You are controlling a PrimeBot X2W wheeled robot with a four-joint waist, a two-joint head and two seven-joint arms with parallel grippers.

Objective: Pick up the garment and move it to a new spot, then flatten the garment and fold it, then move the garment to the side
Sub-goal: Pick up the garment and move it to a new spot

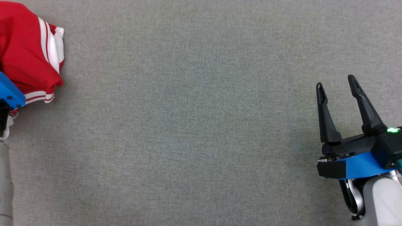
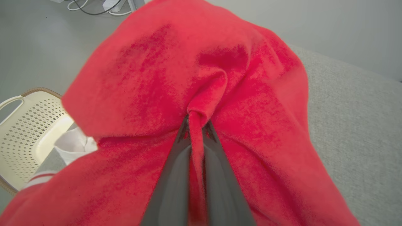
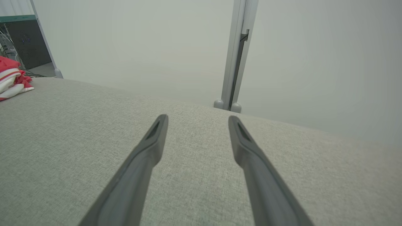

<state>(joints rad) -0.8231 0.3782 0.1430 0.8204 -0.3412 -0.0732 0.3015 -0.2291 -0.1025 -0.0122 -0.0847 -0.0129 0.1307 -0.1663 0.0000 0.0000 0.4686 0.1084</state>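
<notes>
Grey woven cloth covers the work surface (image 1: 201, 131), and most of it lies bare in the head view. The garment (image 1: 26, 53), red with white and red striped trim, sits bunched in that view's upper left corner, on the robot's far left. The blue housing of the left arm (image 1: 9, 92) overlaps the garment's lower edge there.

In the left wrist view the left gripper (image 2: 196, 124) is pinched together on a narrow pleat of the red fabric, which runs down between the two dark fingers (image 2: 171, 175). The rest of the garment tents up from that pinch and drapes around the fingers on both sides. Past the cloth, off the edge of the surface, stands a cream perforated basket (image 2: 22, 135), and some cables (image 2: 94, 9) lie on the floor further off.

The right gripper (image 1: 336, 81) is at the lower right of the head view, its fingers spread wide with nothing between them. It is well apart from the garment, with the bare width of the surface between the two. In the right wrist view the garment shows small at the far left edge, and a grey upright post (image 3: 235, 56) stands against a pale wall beyond the surface.
</notes>
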